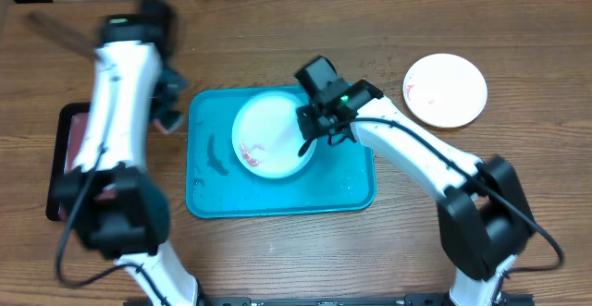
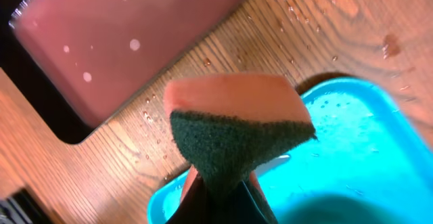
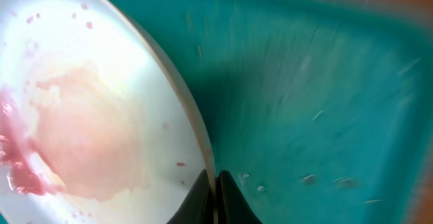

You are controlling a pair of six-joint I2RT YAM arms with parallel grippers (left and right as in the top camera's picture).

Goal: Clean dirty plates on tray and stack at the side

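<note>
Right gripper is closed, pinching the rim of the pale plate. The plate has red smears and a pinkish film and is tilted up off the floor of the blue tray. From overhead this plate sits mid-tray, with the gripper on its right edge. Left gripper is clamped on an orange sponge, green scrub face toward the camera, above the tray's wet left corner. A maroon tray lies beyond on the wet table. A second white plate, faintly smeared, sits on the table right of the blue tray, apart from it.
</note>
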